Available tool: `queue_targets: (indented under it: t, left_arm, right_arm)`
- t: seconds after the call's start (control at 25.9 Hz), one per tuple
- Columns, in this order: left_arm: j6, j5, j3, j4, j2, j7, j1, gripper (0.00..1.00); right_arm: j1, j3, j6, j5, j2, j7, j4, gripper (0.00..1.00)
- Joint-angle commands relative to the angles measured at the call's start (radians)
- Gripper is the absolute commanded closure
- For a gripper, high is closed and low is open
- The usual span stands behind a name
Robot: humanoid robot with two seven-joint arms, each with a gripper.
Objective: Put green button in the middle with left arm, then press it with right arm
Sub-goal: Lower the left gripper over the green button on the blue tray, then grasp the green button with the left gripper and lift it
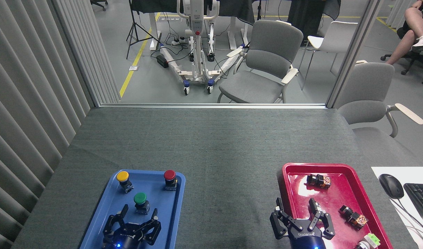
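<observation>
The green button (140, 201) stands upright in the blue tray (106, 207), toward its near middle. Just below it in the head view, my left gripper (139, 211) is open over the tray, its fingertips flanking the button's base without holding it. My right gripper (296, 206) is open above the near left edge of the red tray (339, 195), nothing between its fingers. The middle (228, 193) is bare dark grey cloth between the two trays.
A yellow button (123, 180) and a red button (169, 178) stand at the blue tray's far end. Small switch parts (318, 180) lie in the red tray. A mouse (390, 185) and keyboard (420, 197) sit at the right edge.
</observation>
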Motion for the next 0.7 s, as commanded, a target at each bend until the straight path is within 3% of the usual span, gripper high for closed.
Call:
queue_targets:
  t: [0.0,0.35,0.46,0.58,0.66]
  left_arm:
    - [-0.006,0.008,-0.027,0.042,0.0,-0.001,-0.033,0.08]
    - [0.0,0.042,-0.027,0.148,0.004,0.009,-0.087,0.13]
    - [0.0,0.043,-0.025,0.149,0.012,0.007,-0.093,0.19]
    - [-0.002,0.045,-0.022,0.156,0.015,0.003,-0.104,0.36]
    - [-0.002,0.045,-0.022,0.162,0.018,0.003,-0.105,0.55]
  right_arm:
    - [0.001,-0.001,-0.007,0.0,0.003,0.002,0.0,0.0]
    - [0.0,-0.003,-0.009,0.0,0.0,0.001,0.0,0.0]
    - [0.001,-0.024,-0.013,0.0,-0.002,0.001,-0.001,0.0]
    - [0.003,-0.032,-0.029,0.0,0.0,0.001,-0.001,0.0]
    - [0.006,-0.043,-0.041,0.0,0.001,0.001,-0.001,0.0]
